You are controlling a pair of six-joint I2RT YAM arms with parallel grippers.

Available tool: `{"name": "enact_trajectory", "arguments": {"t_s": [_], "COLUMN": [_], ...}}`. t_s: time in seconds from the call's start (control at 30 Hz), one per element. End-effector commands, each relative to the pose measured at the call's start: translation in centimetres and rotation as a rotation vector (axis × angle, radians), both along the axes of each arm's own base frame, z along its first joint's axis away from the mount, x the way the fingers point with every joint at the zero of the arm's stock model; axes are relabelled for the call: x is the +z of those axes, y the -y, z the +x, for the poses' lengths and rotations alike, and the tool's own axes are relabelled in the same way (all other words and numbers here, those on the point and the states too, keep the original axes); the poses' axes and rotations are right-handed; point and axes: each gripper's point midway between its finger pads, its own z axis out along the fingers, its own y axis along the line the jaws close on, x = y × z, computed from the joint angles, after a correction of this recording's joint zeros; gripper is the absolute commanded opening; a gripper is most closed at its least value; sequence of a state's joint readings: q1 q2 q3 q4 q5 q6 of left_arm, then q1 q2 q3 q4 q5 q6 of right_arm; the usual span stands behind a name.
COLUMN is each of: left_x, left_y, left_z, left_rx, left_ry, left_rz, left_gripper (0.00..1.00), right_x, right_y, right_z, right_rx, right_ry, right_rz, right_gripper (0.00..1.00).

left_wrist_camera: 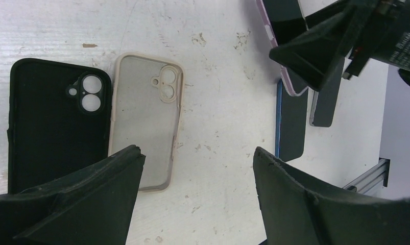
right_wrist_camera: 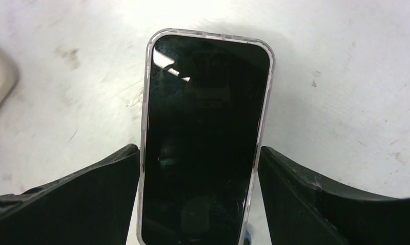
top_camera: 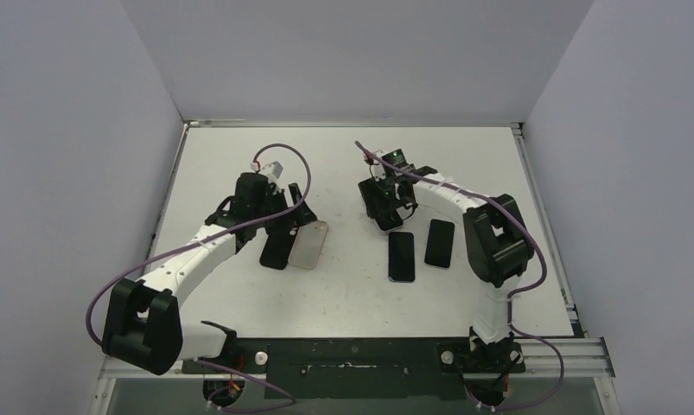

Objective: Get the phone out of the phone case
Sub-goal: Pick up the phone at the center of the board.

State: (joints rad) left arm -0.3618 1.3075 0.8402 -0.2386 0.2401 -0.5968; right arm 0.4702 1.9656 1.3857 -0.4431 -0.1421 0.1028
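A black-screened phone [right_wrist_camera: 205, 117] sits in a clear, pink-tinged phone case [right_wrist_camera: 145, 102]. My right gripper [right_wrist_camera: 197, 153] is shut on the cased phone, one finger pressed against each long side. In the left wrist view the cased phone [left_wrist_camera: 284, 20] hangs tilted above the table in the right gripper's fingers [left_wrist_camera: 315, 51]. From above, the right gripper [top_camera: 385, 207] is at centre right. My left gripper [left_wrist_camera: 197, 153] is open over bare table with nothing between its fingers, and from above the left gripper [top_camera: 293, 207] is at centre left.
An empty black case [left_wrist_camera: 54, 127] and an empty beige clear-backed case [left_wrist_camera: 146, 122] lie side by side under the left gripper. A blue-edged bare phone [top_camera: 401, 257] and a dark bare phone [top_camera: 440, 243] lie flat near the right arm. Grey walls enclose the white table [top_camera: 343, 294].
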Motion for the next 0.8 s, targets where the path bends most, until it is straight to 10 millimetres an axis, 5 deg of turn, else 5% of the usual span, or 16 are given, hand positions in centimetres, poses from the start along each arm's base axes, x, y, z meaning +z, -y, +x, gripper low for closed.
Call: {"name": "enact_trajectory", "arguments": {"t_s": [0.0, 0.23, 0.43, 0.77], "left_x": [2.4, 3.8, 6.1, 8.5], "left_y": [0.0, 0.2, 2.4, 5.3], "left_z": [0.2, 0.4, -0.1, -2.5], "left_rx": [-0.053, -0.112, -0.262, -0.490], "left_ry": [0.049, 0.043, 0.051, 0.027], "left_rz": [-0.029, -0.080, -0.180, -0.358], "left_gripper": [0.76, 0.76, 0.76, 0.71], "right_x": [7.6, 11.8, 15.1, 18.2], "right_y": [-2.5, -5.2, -8.2, -11.2], "right_z": [-0.9, -5.4, -10.2, -14.2], "right_rx": [0.285, 0.568, 0.831, 1.045], "right_ry": [0.219, 0.340, 0.483, 0.578], "right_rz": [0.044, 0.092, 0.112, 0.091], "right_gripper": [0.01, 0.00, 0.00, 0.00]}}
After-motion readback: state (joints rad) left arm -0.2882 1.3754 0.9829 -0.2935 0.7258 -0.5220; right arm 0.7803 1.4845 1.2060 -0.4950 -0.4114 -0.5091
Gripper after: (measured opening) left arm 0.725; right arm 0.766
